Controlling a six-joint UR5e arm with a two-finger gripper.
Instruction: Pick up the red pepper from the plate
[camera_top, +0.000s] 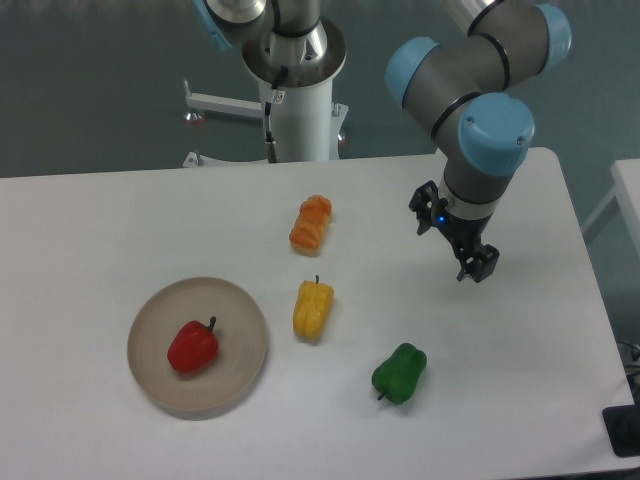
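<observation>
The red pepper (193, 346) lies on the plate (236, 311) at the near left of the desk (120, 220). The claw (472, 262) hangs over the right part of the desk, well apart from the plate and holding nothing; its fingers are open.

Robotics lab or test cell, not a home. Plain white desk (120, 215) on a grey-green floor (90, 80), industrial arm (480, 80) with grey links and light blue joint caps, mounted on a white pedestal (298, 110) with bolted metal feet behind the desk. Toy props laid out apart: plate (235, 325) with red pepper (192, 347), orange-brown bread roll, yellow pepper (313, 308), green pepper (400, 372). No household furniture visible.
</observation>
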